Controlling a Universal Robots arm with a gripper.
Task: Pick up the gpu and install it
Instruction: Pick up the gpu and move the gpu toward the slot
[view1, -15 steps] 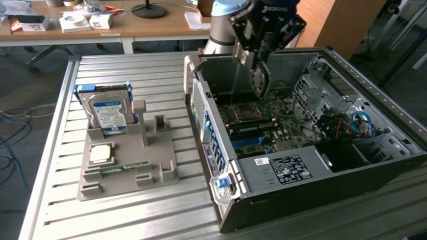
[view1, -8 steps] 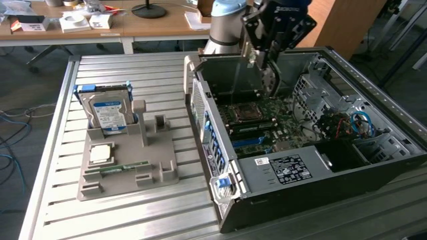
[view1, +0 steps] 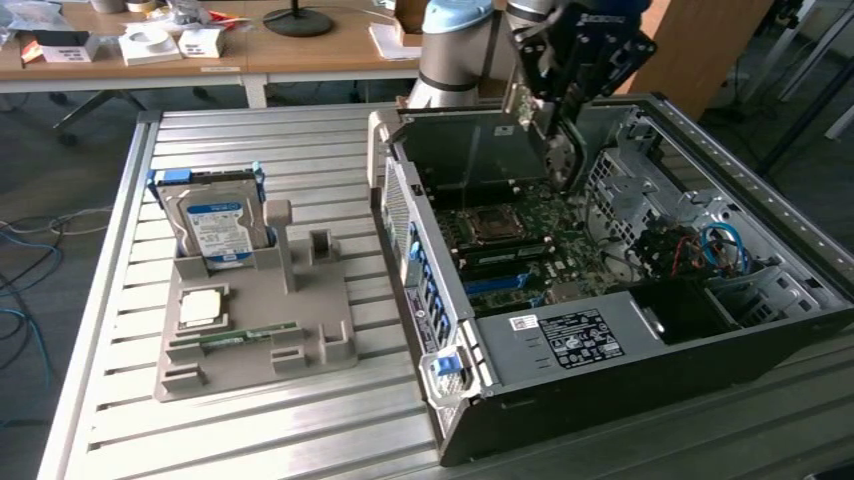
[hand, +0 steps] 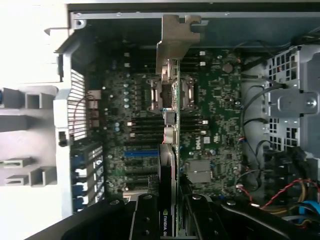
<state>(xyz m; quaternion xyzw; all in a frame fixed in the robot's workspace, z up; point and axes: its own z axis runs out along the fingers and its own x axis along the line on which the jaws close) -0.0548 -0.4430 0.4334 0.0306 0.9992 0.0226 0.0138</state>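
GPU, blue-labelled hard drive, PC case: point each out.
gpu (hand: 176, 42), wrist view, on its silvery end bracket.
hard drive (view1: 218, 228), exterior view, on its blue label.
PC case (view1: 641, 410), exterior view, on its dark outer side wall.

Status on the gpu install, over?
Gripper jaws shut on the gpu. Card held edge-on above the motherboard inside the open case, not yet seated. Nothing visible between card and board.

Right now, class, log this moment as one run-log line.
gripper: shut on gpu | gpu: edge-on above motherboard | place: over open computer case
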